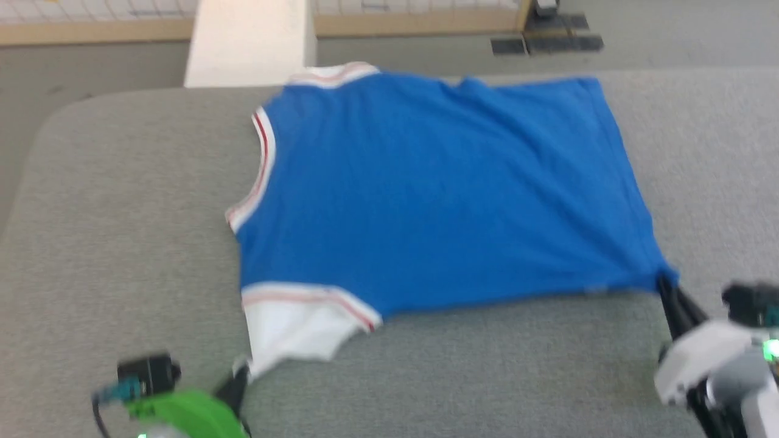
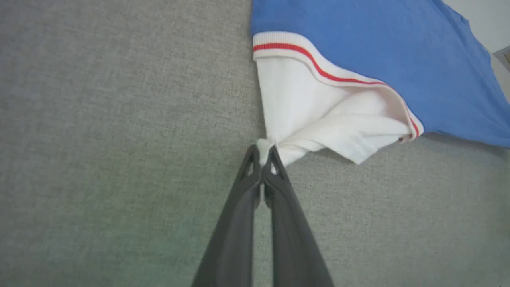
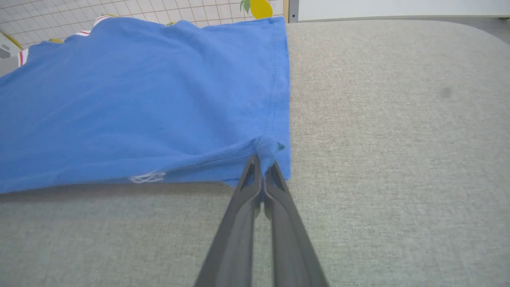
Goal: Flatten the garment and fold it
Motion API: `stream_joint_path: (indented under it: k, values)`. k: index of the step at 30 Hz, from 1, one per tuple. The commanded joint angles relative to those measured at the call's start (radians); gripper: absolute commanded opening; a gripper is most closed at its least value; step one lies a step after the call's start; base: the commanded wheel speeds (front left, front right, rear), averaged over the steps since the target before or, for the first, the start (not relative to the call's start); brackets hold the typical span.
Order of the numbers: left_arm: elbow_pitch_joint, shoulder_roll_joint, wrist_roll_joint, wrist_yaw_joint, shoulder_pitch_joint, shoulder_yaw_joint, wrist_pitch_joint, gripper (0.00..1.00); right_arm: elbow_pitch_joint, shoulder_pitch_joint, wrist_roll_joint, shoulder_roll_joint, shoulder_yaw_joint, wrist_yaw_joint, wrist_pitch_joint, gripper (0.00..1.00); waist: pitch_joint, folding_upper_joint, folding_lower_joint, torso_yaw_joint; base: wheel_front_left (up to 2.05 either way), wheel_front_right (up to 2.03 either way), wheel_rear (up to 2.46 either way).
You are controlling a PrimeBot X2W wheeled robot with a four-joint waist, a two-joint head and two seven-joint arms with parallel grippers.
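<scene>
— On grey fabric surface (image 1: pixel 122 231), garment (image 1: pixel 438 194): spread how?
— Lies plain blue side up, nearly flat, armholes toward left, hem toward right, small wrinkles along far edge.
— Near lower left, left gripper (image 2: pixel 263 153): doing what?
— Reaches in raised above surface, green-cased wrist (image 1: pixel 182 413) at bottom edge, long dark fingers (image 2: pixel 235 223) pressed together, pinching tip of white sleeve (image 2: pixel 303 115) and bunching it.
— And right gripper (image 3: pixel 263 161)?
— Slants up from lower right, fingers likewise clamped, gripping near hem corner (image 3: pixel 269 149), drawing blue cloth into tight gather.
</scene>
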Motion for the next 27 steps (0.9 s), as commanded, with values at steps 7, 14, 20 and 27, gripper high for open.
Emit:
stream_joint_path:
  k: [7, 14, 20, 27]
  values:
    - [-0.058, 0.01, -0.069, 0.032, 0.164, 0.0, 0.024, 0.0, -0.113, 0.177, -0.049, 0.088, -0.097, -0.002, 0.108, 0.0, -0.059, 0.0056, 0.0001, 0.066, 0.0, 0.0, 0.0]
    - [-0.084, 0.012, 0.039, 0.011, 0.117, -0.021, -0.067, 0.0, -0.212, 0.249, -0.073, 0.151, -0.144, -0.002, 0.103, 0.0, -0.049, 0.0056, 0.0001, 0.066, 0.0, 0.0, 0.0]
    - [-0.084, -0.031, 0.17, -0.039, -0.024, -0.023, -0.227, 0.0, -0.254, 0.222, -0.075, 0.157, -0.097, -0.002, 0.007, 0.0, -0.038, 0.0056, 0.0001, 0.043, 0.0, 0.0, 0.0]
    - [-0.005, -0.038, 0.255, -0.101, -0.206, -0.025, -0.263, 0.0, -0.25, 0.143, -0.078, 0.111, -0.041, -0.002, -0.002, 0.0, -0.017, 0.0056, 0.0001, 0.004, 0.0, 0.0, 0.0]
